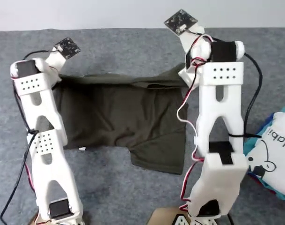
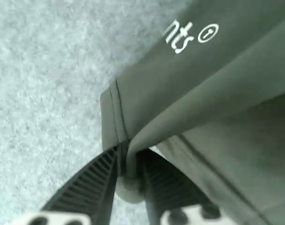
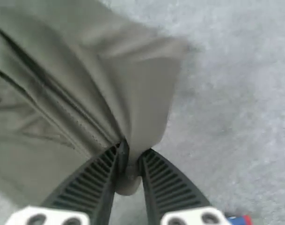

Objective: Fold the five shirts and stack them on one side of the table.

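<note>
A dark olive shirt (image 1: 119,117) lies spread on the grey table, its far edge lifted between the two arms. My left gripper (image 2: 129,161) is shut on the shirt's (image 2: 203,93) far left corner, the cloth pinched between its black ribbed fingers (image 2: 93,180). At the far right corner my right gripper (image 3: 129,161) is shut on a fold of the same shirt (image 3: 86,79). In the high view the left arm (image 1: 37,89) stands at the shirt's left edge and the right arm (image 1: 219,93) at its right edge. One sleeve (image 1: 158,157) sticks out toward the near side.
A white and blue shirt (image 1: 273,150) lies bunched at the table's right edge, next to the right arm. Bare grey table (image 1: 109,187) stretches between the two arm bases, and more lies beyond the olive shirt's far edge.
</note>
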Controlling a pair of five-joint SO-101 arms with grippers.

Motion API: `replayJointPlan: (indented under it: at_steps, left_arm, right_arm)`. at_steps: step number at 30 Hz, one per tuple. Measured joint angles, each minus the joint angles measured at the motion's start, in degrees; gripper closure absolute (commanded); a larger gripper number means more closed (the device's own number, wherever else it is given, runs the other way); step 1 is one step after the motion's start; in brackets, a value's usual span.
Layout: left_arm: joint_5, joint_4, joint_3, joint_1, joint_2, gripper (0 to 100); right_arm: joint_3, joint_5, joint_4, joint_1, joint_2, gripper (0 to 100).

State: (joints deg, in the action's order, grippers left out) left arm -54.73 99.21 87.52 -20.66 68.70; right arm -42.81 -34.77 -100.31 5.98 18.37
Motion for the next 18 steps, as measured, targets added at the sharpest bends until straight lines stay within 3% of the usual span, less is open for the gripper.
replayJointPlan:
  at_steps: [13,18]
  left_arm:
    - [-12.75,0.0,-46.59,-1.85,-26.9,100]
    - [-15.82,0.0,-58.37,-2.81,-31.56,100]
  right_arm:
    - [35.52,0.0,-0.09,1.67,-19.96,98.8]
    - [45.1,0.0,-0.09,1.67,-23.56,98.8]
